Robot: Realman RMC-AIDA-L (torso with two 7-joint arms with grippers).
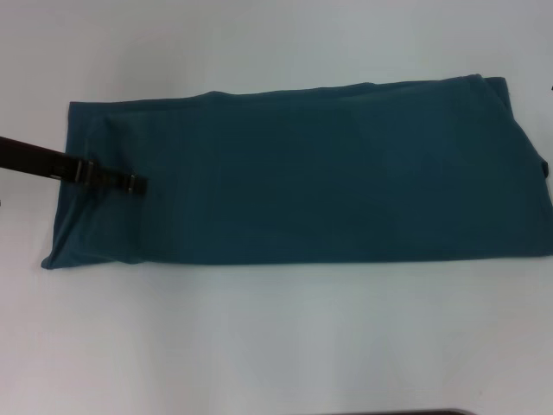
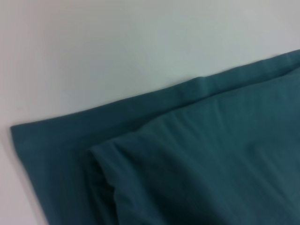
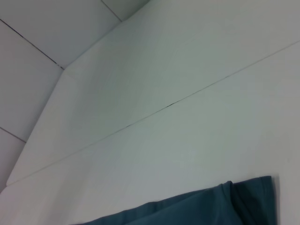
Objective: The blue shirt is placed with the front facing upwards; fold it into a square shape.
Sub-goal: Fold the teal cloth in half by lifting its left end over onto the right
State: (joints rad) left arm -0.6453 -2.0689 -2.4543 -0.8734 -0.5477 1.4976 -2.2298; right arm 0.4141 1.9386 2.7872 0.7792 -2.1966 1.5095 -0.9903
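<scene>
White desk (image 1: 276, 346) carries the blue shirt (image 1: 302, 173), a long band; left tool (image 1: 138, 184), grip state unclear, should pinch its left end squarely.

plain teal-blue shirt (image 1: 311, 173), white table (image 1: 276, 337)

Lighting flat and diffuse, cool cast. Head view soft overall: the white matte table (image 1: 276, 346) is bright with mild washout toward 12 o'clock, and the dark teal-blue cotton shirt (image 1: 302, 173) throws only a thin shadow along its 6 o'clock edge. Left wrist view blurred, fabric folds smeared, no hard glare.
</scene>
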